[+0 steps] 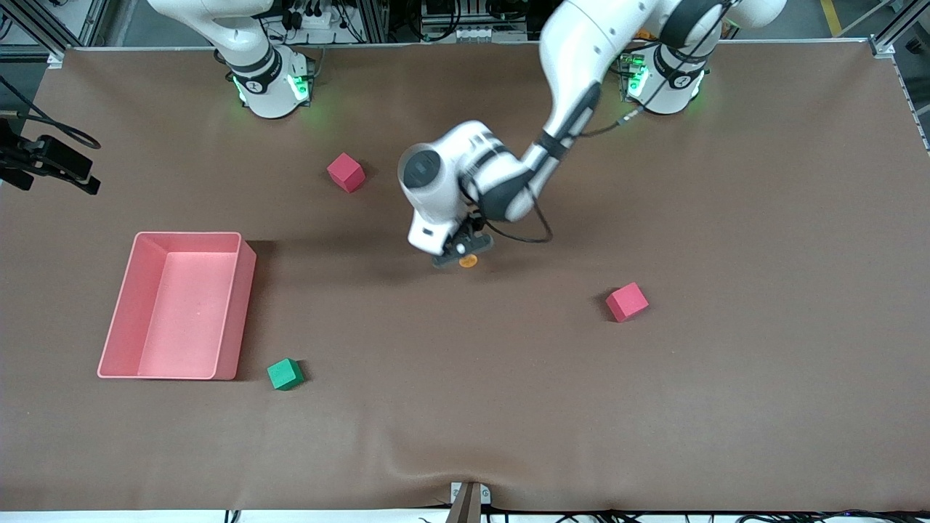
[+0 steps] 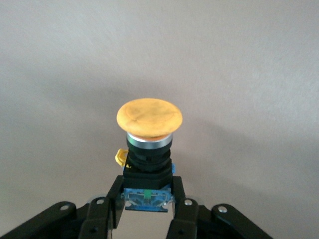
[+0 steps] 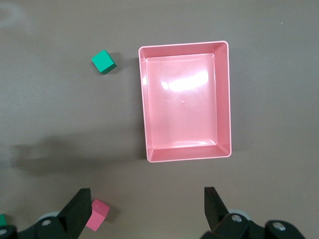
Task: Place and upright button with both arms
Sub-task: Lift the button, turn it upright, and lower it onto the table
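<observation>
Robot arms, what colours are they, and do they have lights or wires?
Both arms are smooth white tubes with black bands at the joints. Each base glows green. A thin black cable loops along the left arm near its wrist. The left end effector and right end effector are black, with flat fingers and small silver screws.

I'm seeing a plain brown table cover [image 1: 726, 407], no pattern on it. The button [image 2: 149, 117] has a scuffed orange cap, a silver ring under it, a black body, a blue base with a small green spot and a yellow tab. Pink tray [image 1: 123, 319], two pinkish-red cubes [image 1: 346, 172] [image 1: 627, 301], two green cubes [image 1: 284, 374]. The arms are white with black bands and bases glowing green, and both grippers are black.
</observation>
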You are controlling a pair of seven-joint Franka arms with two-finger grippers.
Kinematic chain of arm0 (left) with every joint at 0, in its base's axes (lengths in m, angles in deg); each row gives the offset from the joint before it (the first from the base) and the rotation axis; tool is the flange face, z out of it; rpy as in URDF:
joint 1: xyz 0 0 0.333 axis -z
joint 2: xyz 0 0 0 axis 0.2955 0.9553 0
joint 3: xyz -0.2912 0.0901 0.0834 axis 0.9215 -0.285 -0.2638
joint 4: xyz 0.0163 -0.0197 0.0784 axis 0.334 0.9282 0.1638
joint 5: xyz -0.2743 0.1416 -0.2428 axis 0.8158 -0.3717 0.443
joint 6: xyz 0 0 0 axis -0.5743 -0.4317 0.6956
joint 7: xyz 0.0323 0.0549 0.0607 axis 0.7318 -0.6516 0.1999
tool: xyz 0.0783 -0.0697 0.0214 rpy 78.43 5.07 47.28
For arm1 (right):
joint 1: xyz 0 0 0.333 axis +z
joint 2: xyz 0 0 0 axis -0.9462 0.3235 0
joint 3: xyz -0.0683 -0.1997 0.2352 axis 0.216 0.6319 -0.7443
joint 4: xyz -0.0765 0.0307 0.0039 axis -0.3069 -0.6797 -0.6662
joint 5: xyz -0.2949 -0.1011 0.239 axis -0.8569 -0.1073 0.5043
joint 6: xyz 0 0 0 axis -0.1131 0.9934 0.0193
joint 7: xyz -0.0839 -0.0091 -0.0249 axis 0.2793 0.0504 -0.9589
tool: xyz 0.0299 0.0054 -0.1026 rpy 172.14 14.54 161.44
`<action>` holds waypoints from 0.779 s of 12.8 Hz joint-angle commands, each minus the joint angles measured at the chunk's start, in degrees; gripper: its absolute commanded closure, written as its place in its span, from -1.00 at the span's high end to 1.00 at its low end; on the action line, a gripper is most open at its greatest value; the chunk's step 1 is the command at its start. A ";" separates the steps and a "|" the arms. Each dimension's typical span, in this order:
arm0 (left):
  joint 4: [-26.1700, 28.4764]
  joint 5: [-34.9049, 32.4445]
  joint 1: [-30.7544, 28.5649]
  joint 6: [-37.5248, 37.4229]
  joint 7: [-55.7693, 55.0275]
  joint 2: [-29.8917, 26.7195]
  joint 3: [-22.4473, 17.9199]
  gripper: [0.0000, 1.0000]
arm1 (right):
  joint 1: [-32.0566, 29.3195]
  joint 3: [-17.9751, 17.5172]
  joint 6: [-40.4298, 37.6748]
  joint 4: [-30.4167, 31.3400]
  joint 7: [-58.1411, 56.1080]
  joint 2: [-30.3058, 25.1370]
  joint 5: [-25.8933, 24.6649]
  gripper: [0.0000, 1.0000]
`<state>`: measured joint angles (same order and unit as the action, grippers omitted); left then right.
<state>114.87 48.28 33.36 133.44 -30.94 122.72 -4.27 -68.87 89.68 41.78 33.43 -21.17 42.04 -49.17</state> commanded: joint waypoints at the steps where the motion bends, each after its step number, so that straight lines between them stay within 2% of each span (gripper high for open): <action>1: 0.62 -13.27 5.77 -0.52 -12.40 -0.20 -1.38 -1.00 | 0.47 0.67 -0.93 -1.09 -1.14 0.30 0.76 1.00; 4: 1.14 -32.16 12.18 -0.52 -26.81 2.16 -1.20 -1.00 | 0.29 0.67 -0.93 -1.09 -1.22 0.30 0.76 1.00; 7: 2.37 -48.16 16.59 -0.70 -38.95 4.19 -1.20 -1.00 | 0.55 0.67 -0.84 -1.09 -1.22 0.30 0.76 1.00; 10: 3.07 -55.49 19.15 -1.05 -47.40 5.86 -1.20 -1.00 | 0.55 0.67 -0.84 -1.01 -1.22 0.30 0.76 1.00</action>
<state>117.47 -3.28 51.12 133.13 -74.17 128.39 -4.65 -68.73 89.78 41.62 33.39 -21.59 42.04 -49.17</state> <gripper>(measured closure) 0.586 0.000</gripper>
